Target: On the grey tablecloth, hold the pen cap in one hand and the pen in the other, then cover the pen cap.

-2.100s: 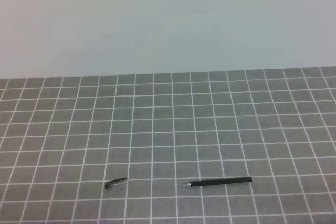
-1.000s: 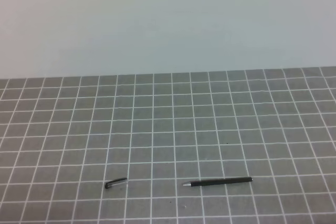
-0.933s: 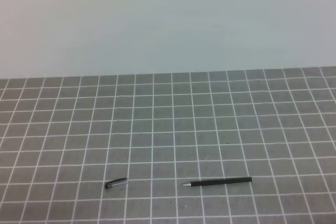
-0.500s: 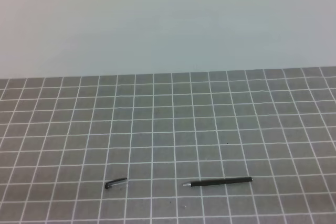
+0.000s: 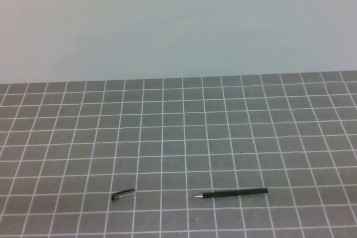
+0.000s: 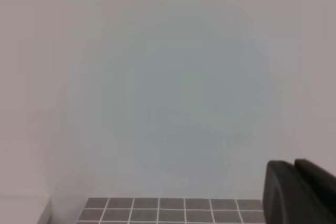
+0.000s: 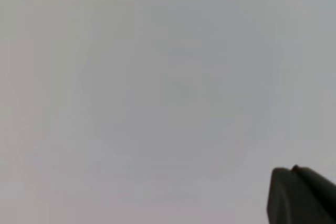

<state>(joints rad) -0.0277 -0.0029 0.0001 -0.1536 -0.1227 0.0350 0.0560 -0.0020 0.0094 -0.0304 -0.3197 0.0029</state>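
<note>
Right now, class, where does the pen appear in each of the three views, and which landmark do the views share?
Exterior high: the pen lies low, right of centre, on the grey tablecloth, tip pointing left toward the pen cap.
Left wrist: not in it.
Right wrist: not in it.
Shared landmark: the tablecloth's white grid shows in the exterior high and left wrist views; the right wrist shows only wall.

Grey tablecloth (image 5: 223,121) with white grid lying flat, short dark pen cap (image 5: 123,194) lying at near left, long black pen (image 5: 231,193) well apart to its right, silvery tip pointing toward cap
</note>
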